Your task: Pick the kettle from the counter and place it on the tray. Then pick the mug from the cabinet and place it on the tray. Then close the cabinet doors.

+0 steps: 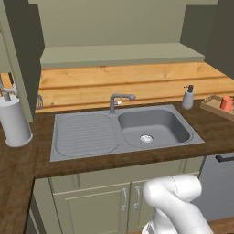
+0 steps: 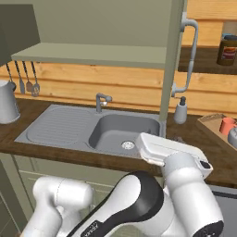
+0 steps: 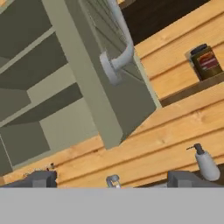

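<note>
My hand (image 3: 112,178) is spread wide, nothing between the fingers (image 3: 41,178), raised in front of the wall cabinet (image 3: 48,83). In the hand view the right cabinet door (image 3: 111,74) stands swung out toward me, its edge running from 11 down to 6 o'clock, with the curved silver handle (image 3: 120,43) at about 12. Paler shelves of the cabinet show at 9 o'clock.

The mug (image 1: 226,103) sits on the tray (image 1: 211,106), far right on the table (image 1: 18,160), at 3 o'clock in the left base view. In the right base view the same tray (image 2: 210,124) with the mug (image 2: 227,125) is at 3 o'clock, and a grey rounded shape just touches the frame edge beside the mug; can't tell what it is.

The soap bottle (image 1: 188,98) stands near the tray, at its 9 o'clock side, by the back right corner of the sink (image 1: 123,130). The tap (image 1: 119,100) is at the back edge of the sink, centre.

A dark labelled jar (image 2: 227,48) sits on a wall shelf at 2 o'clock in the right base view, beyond the open door (image 2: 170,69). A white cylinder (image 1: 14,121) stands on the table at 9 o'clock in the left base view. Utensils (image 2: 21,76) hang on the wall at 10 o'clock in the right base view.
</note>
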